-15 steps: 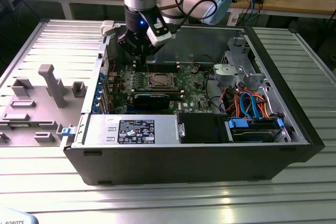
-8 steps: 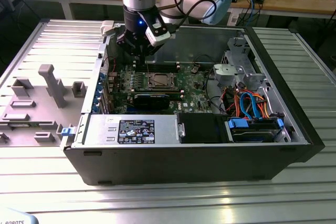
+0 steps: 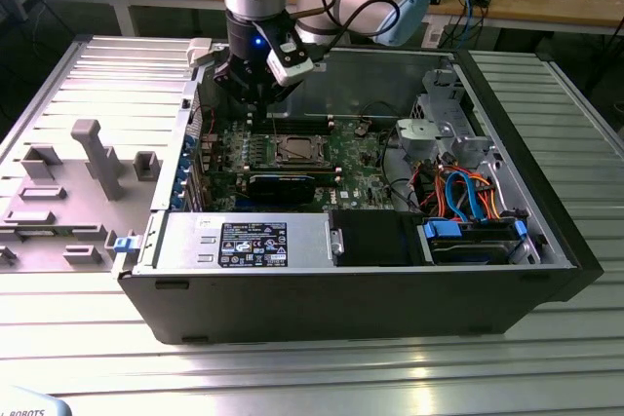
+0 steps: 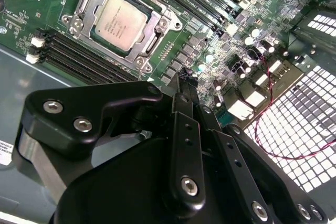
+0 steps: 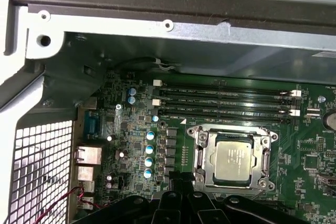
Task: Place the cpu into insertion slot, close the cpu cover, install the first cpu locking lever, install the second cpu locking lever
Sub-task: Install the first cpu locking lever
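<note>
The cpu (image 4: 119, 22) (image 5: 234, 161) lies flat in the insertion slot (image 3: 295, 150) on the green motherboard, its dull silver top facing up. The cpu cover (image 4: 152, 43) (image 5: 202, 156), a silvery frame, lies down around the chip in both wrist views. My gripper (image 3: 255, 116) (image 4: 185, 81) (image 5: 178, 178) hangs above the board, to the exterior view's left of the socket and apart from it. Its black fingers are shut together with nothing between them.
The open computer case wall (image 3: 390, 70) surrounds the board. Memory slots (image 5: 226, 100) run beside the socket. A black heatsink block (image 3: 281, 185), a power supply (image 3: 244, 241) and a drive cage with blue cables (image 3: 468, 231) lie nearby. A grey fixture tray (image 3: 68, 182) sits outside the case.
</note>
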Controlling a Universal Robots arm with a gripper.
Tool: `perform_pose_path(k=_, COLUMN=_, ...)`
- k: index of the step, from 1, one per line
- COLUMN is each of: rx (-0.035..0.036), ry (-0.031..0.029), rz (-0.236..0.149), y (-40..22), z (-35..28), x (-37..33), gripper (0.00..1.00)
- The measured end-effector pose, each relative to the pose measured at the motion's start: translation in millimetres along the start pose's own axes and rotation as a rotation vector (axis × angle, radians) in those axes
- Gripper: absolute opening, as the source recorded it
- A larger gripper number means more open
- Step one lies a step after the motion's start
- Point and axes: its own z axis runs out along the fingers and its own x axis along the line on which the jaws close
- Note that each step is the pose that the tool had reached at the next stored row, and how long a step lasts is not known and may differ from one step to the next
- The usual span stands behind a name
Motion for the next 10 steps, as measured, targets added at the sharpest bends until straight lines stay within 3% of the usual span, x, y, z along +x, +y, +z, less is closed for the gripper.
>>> perform_pose_path(k=10, rx=0.0001, ry=0.0000, rz=0.000, y=2.5, z=2.5, x=1.1, gripper=0.11)
